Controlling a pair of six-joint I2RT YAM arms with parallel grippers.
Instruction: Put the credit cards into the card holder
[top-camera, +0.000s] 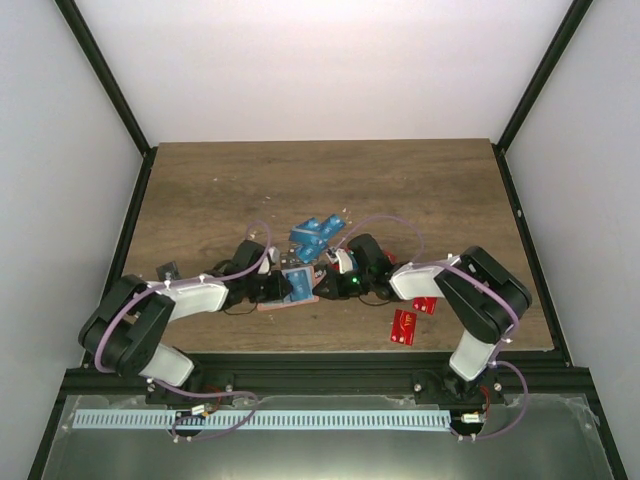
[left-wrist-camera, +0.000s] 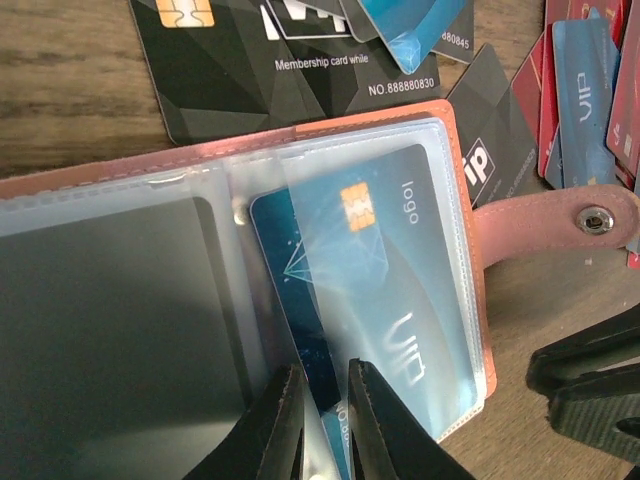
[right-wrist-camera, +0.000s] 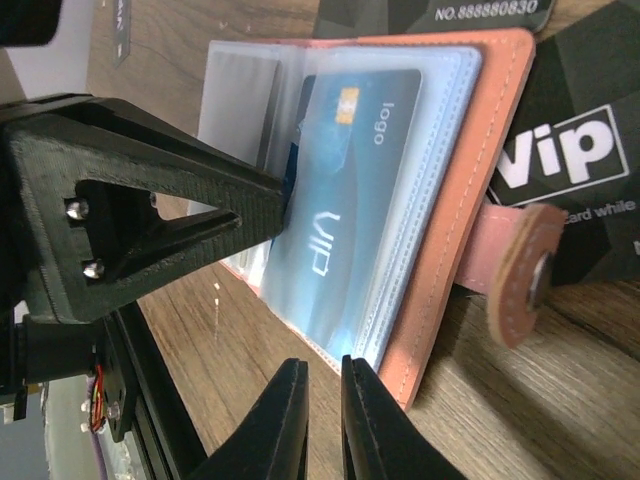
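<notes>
One blue card (left-wrist-camera: 390, 270) is inside the open card holder (left-wrist-camera: 330, 132), under a clear sleeve (left-wrist-camera: 455, 200). A darker blue edge shows behind it, and I cannot tell if that one is seated. The holder lies flat on the table (top-camera: 420, 190) between my arms, strap unsnapped.

My left gripper (left-wrist-camera: 327, 375) is slightly open at the sleeve's inner edge, not yet pinched; whether it will catch plastic alone or a card too I cannot say. My right gripper (right-wrist-camera: 323, 372) hovers just beside the holder's near corner, fingers drawn nearly together around nothing.

Most of the work is left, I judge — black cards (left-wrist-camera: 250, 50) and blue cards (top-camera: 318, 232) lie loose beyond the holder, and red cards (top-camera: 405, 325) lie by my right arm.
</notes>
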